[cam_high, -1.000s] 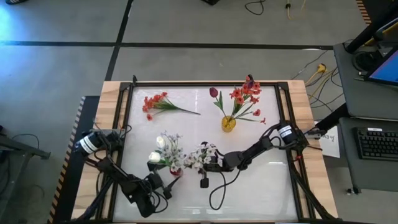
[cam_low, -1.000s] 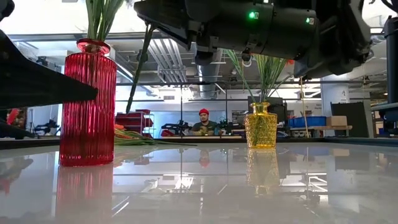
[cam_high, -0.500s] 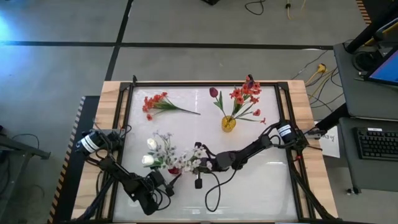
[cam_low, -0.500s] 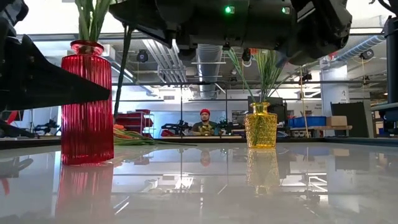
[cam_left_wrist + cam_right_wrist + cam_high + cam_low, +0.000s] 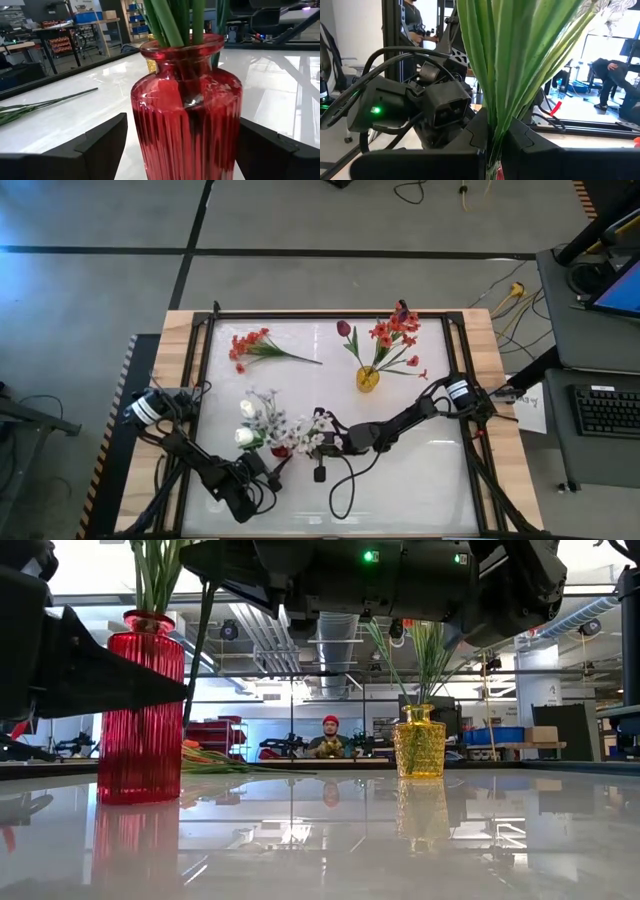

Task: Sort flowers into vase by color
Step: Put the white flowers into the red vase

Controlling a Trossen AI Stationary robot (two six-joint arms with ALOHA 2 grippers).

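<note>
Left fingers (image 5: 102, 145) are spread wide w/ the red vase (image 5: 186, 115) between them, near-left on the bench (image 5: 420, 480); can't tell if they touch the glass. Right fingers (image 5: 525, 142) are pinched shut on the green stems (image 5: 505, 75) standing in that vase. Vs a sec ago the white blossoms (image 5: 250, 425) swung left and the left arm slid in around the vase, prob to steady it. Loose orange-red flowers (image 5: 250, 345) far-left haven't budged, so sorting's not done imo.
</note>
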